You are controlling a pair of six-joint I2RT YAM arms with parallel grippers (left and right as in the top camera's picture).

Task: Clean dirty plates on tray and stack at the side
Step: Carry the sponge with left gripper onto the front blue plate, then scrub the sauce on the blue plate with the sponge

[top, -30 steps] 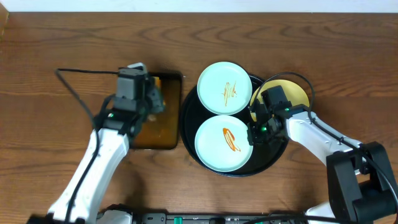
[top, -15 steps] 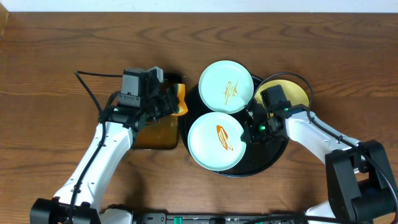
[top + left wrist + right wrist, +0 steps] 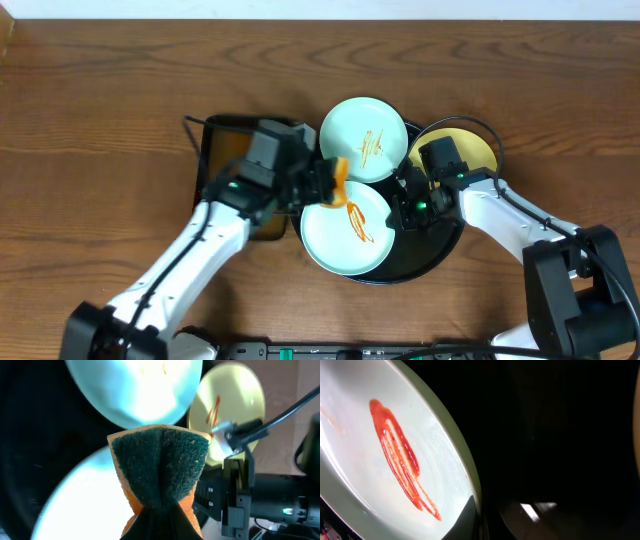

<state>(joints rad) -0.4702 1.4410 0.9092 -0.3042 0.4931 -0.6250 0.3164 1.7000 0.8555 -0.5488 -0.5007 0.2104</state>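
The black tray (image 3: 441, 254) holds two mint-blue plates and a pale yellow plate (image 3: 470, 150), all with sauce squiggles. My right gripper (image 3: 402, 212) is shut on the right rim of the front mint plate (image 3: 335, 240), whose red sauce shows in the right wrist view (image 3: 380, 450) beside my finger (image 3: 472, 517). My left gripper (image 3: 322, 186) is shut on an orange sponge (image 3: 338, 184) with a green scouring face (image 3: 160, 462), held over the front plate's back edge. The back mint plate (image 3: 362, 140) lies just behind it.
A dark brownish rectangular tray (image 3: 222, 140) lies left of the black tray, partly under my left arm. The right arm's cable arcs over the yellow plate. Bare wooden table (image 3: 100, 90) surrounds both trays.
My left arm has swung right from the rectangular tray, carrying the sponge over the front mint plate. The right gripper first drew that plate slightly left and now holds it still.
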